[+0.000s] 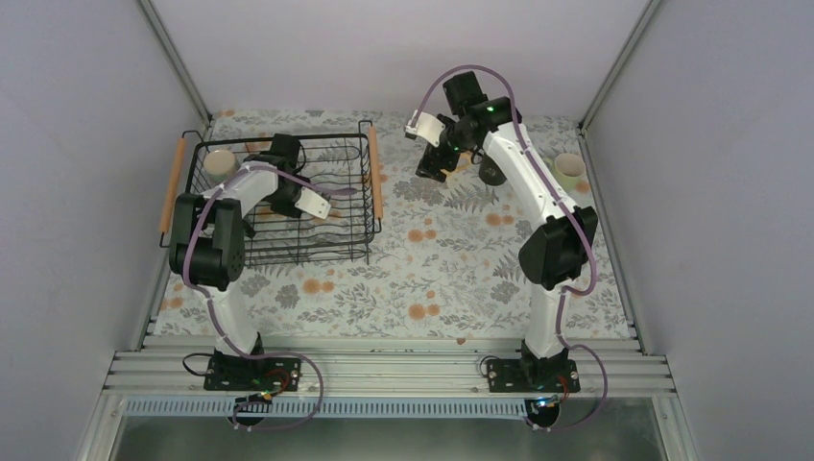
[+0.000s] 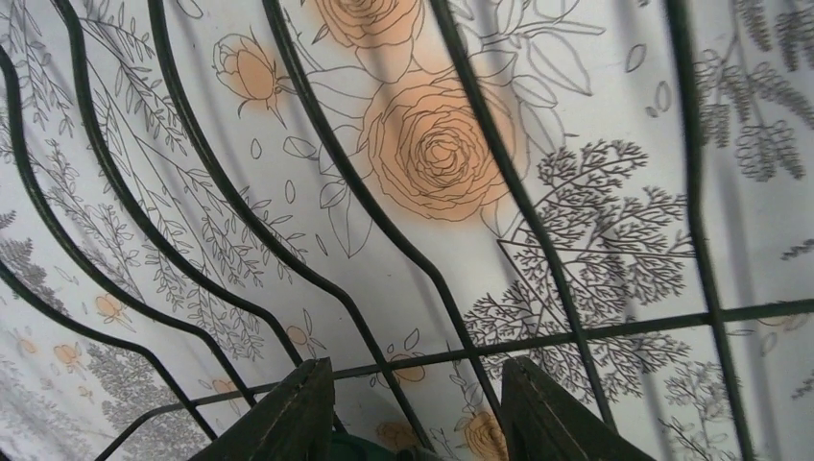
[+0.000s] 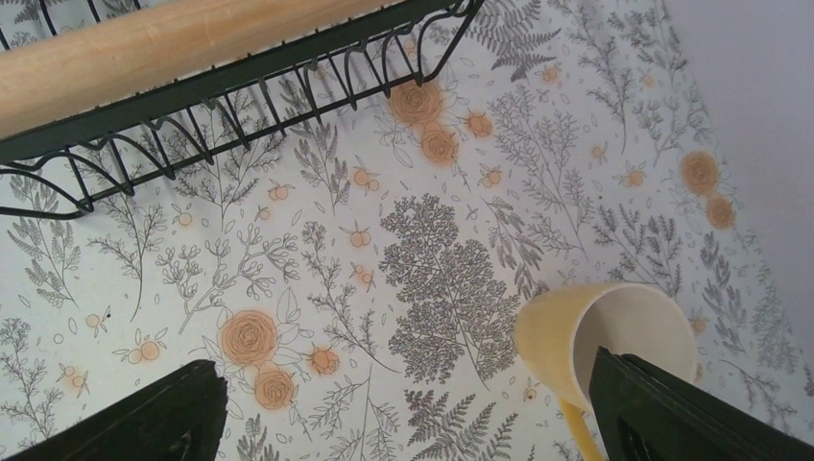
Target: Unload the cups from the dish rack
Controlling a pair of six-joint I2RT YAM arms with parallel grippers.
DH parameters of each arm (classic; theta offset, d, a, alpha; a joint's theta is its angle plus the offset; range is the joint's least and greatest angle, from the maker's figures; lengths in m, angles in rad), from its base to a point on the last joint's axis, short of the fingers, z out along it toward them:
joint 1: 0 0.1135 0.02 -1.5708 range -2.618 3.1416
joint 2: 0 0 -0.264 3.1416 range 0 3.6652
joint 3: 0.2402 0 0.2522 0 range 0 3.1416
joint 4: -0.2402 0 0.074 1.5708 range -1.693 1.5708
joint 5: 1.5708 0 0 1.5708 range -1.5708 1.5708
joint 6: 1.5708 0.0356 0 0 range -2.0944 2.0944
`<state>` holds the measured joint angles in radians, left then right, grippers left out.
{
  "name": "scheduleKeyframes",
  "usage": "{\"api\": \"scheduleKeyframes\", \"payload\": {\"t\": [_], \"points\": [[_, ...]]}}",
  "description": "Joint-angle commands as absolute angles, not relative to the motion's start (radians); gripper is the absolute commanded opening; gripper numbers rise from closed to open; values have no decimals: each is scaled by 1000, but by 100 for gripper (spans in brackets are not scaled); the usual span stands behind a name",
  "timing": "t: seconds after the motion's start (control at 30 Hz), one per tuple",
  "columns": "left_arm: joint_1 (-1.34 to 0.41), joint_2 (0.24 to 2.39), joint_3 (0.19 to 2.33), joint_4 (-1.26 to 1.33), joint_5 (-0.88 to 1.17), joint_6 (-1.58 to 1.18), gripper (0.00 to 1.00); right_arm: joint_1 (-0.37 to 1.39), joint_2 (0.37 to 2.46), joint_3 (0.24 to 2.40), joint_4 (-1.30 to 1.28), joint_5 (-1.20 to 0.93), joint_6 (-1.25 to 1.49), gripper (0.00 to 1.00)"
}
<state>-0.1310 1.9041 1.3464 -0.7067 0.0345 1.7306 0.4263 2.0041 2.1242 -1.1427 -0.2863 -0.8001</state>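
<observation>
The black wire dish rack (image 1: 350,240) stands at the left, and its wooden handle (image 3: 173,43) shows in the right wrist view. A cream cup (image 1: 219,161) sits in its far left corner. My left gripper (image 1: 319,209) is low inside the rack, open (image 2: 418,423) over the bottom wires. A dark green rounded thing (image 2: 353,449) shows between its fingers at the frame edge. My right gripper (image 1: 431,165) is open (image 3: 408,413) above the cloth right of the rack. A yellow cup (image 3: 566,336) stands right by its right finger (image 3: 672,413). A pale green cup (image 1: 568,168) and a dark cup (image 1: 492,174) stand on the table.
The flowered tablecloth (image 1: 432,269) covers the table between grey walls. The rack's right wooden handle (image 1: 374,178) lies close to my right gripper. The metal rail with the arm bases (image 1: 384,370) runs along the near edge.
</observation>
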Motion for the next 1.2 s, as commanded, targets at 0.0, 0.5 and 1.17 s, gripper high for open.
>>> {"api": "scheduleKeyframes", "payload": {"t": [0.0, 0.5, 1.17], "points": [[-151, 1825, 1317, -704, 11, 1773, 46, 436, 2001, 2087, -1126, -295, -804, 98], [-123, 1734, 1275, -715, -86, 1947, 46, 436, 1987, 2038, -1120, -312, -801, 98], [-102, 1740, 1192, -553, -119, 2086, 36, 435, 2009, 2047, -1117, -311, -795, 98]]}}
